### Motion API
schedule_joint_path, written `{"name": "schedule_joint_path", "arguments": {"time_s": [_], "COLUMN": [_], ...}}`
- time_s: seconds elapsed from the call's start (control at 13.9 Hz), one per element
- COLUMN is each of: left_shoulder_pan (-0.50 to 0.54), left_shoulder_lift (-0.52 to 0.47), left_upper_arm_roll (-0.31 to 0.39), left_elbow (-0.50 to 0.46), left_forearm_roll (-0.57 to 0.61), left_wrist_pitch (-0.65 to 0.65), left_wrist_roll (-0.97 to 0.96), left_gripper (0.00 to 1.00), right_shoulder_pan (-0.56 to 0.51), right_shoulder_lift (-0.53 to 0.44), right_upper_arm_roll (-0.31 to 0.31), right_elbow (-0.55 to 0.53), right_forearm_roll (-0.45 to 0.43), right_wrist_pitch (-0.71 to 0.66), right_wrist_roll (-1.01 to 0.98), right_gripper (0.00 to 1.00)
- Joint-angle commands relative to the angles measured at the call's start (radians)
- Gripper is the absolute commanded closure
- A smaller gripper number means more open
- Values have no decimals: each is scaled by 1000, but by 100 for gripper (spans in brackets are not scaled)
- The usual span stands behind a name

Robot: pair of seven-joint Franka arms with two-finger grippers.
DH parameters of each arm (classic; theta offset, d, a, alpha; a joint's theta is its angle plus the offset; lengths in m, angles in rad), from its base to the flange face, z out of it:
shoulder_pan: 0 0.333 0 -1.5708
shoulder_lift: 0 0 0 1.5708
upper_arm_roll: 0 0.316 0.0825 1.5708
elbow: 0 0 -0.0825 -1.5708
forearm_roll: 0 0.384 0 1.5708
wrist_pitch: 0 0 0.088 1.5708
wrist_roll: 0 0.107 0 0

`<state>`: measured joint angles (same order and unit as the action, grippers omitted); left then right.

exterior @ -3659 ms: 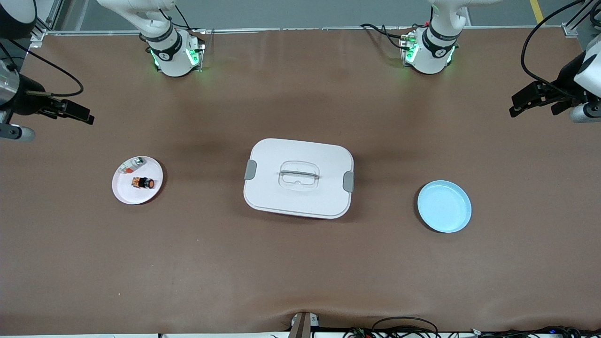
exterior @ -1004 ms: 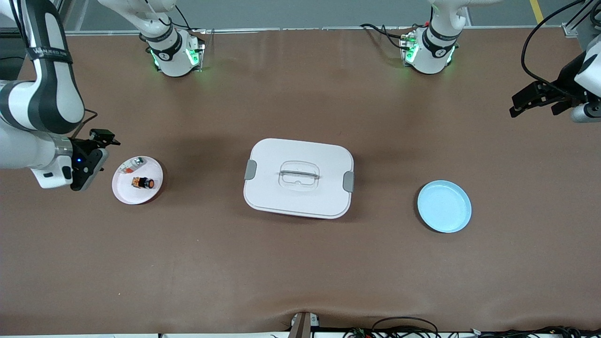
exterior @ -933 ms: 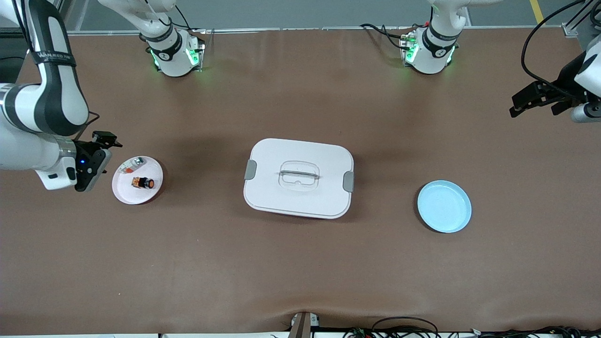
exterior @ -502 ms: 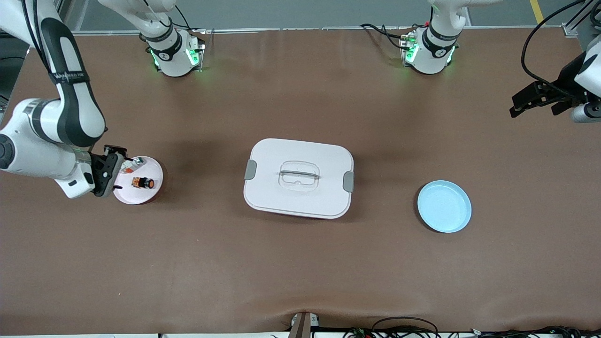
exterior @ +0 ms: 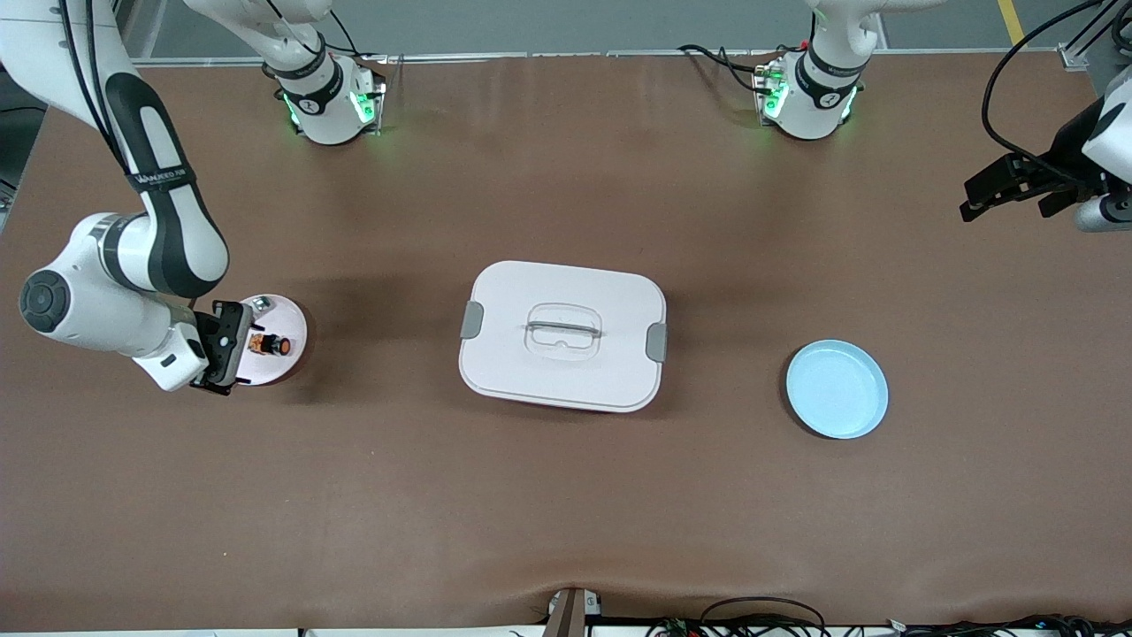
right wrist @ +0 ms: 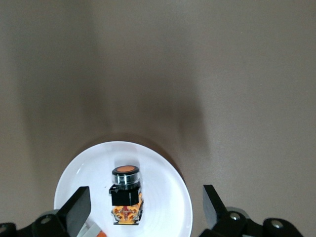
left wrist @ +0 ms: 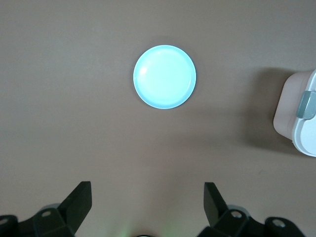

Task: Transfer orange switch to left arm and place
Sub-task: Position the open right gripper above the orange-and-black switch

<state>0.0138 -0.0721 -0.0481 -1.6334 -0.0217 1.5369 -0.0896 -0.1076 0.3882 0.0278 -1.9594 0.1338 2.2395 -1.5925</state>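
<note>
On the white plate toward the right arm's end lies the orange switch, w/ the right gripper wide open over it. Left gripper waits, also wide open, empty. Switch looks light, stiff, prob. slippery at the round cap; better to pinch the black body.

The box sits mid-table. With twelve o'clock toward the arms' bases, a loaded plate lies at nine o'clock from the box and a bare plate near three o'clock. On the loaded plate lies the switch, with a small part at its twelve o'clock. The right gripper hangs over that plate's nine o'clock edge. The left gripper hangs at two o'clock from the bare plate.
</note>
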Motion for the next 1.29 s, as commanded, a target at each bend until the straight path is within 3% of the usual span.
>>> {"name": "schedule_joint_path", "arguments": {"time_s": [0.0, 0.5, 0.86, 1.22], "left_shoulder_pan": [5, 3, 3, 5], "left_shoulder_lift": [14, 14, 14, 14], "left_upper_arm_roll": [-1, -1, -1, -1], "left_elbow": [27, 27, 27, 27], "left_forearm_roll": [17, 17, 17, 17], "left_wrist_pitch": [-21, -21, -21, -20], "left_wrist_roll": [25, 25, 24, 25], "left_gripper": [0, 0, 0, 0], "right_shoulder_pan": [-3, -7, -73, -84], "right_shoulder_lift": [47, 49, 9, -45], "right_upper_arm_roll": [0, -3, -11, -14], "right_elbow": [10, 4, 4, -3], "right_forearm_roll": [-6, -22, -22, -22], "right_wrist_pitch": [15, 3, -210, -256], "right_wrist_roll": [-53, -22, 412, 812], "right_gripper": [0, 0, 0, 0]}}
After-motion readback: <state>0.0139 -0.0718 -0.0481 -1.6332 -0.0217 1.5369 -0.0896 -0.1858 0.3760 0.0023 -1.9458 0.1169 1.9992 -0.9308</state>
